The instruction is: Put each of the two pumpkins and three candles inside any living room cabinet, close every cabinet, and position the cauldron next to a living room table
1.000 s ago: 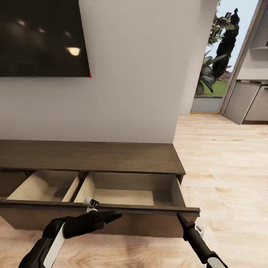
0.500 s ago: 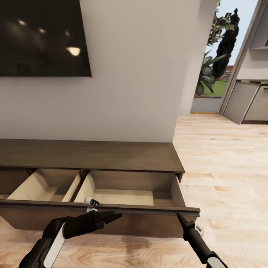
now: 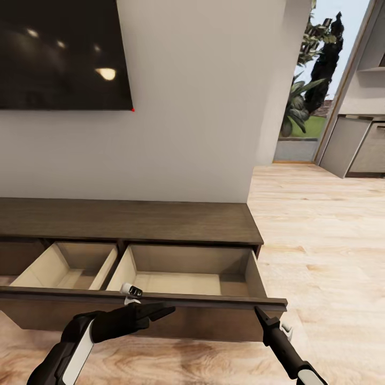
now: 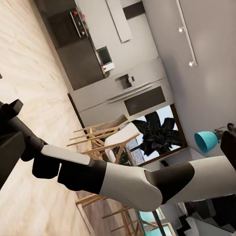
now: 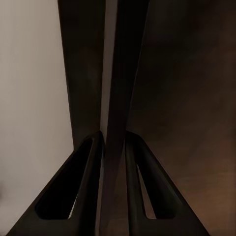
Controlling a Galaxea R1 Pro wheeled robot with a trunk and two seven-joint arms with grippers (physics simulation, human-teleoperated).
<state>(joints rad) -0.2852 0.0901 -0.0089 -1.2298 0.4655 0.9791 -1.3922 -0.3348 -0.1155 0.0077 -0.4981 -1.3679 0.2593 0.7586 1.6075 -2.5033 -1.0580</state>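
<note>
Jaws of the left gripper (image 3: 160, 311) are open, fingers spread wide apart with nothing between them, hovering just in front of the drawer front (image 3: 176, 315). Jaws of the right gripper (image 3: 258, 312) pinch the top edge of that drawer front near its right end; the right wrist view settles this, showing both fingers (image 5: 86, 162) pressed on either side of a thin dark board edge (image 5: 112, 123).

Head view, left to right: dark wall-mounted TV screen (image 3: 59, 53) at upper left; white wall (image 3: 198, 107); an opening to greenery (image 3: 307, 91); grey kitchen units (image 3: 355, 144) at far right. Light wood-plank floor (image 3: 321, 240) runs along the right.

Cabinet (image 3: 133, 219): long, low, dark brown, flat top, against the wall. Its drawer is pulled out toward the robot, showing two pale wood compartments, a left one (image 3: 69, 267) and a right one (image 3: 187, 270), split by a divider. Both compartments look bare.

Left wrist view looks away from the cabinet: the right forearm (image 4: 128, 182), white with black joints, crosses the frame; behind it wooden chairs (image 4: 103, 140), kitchen cupboards with a built-in oven (image 4: 105, 54), a window with a palm-like plant (image 4: 157, 135), and a teal lampshade (image 4: 206, 141).
</note>
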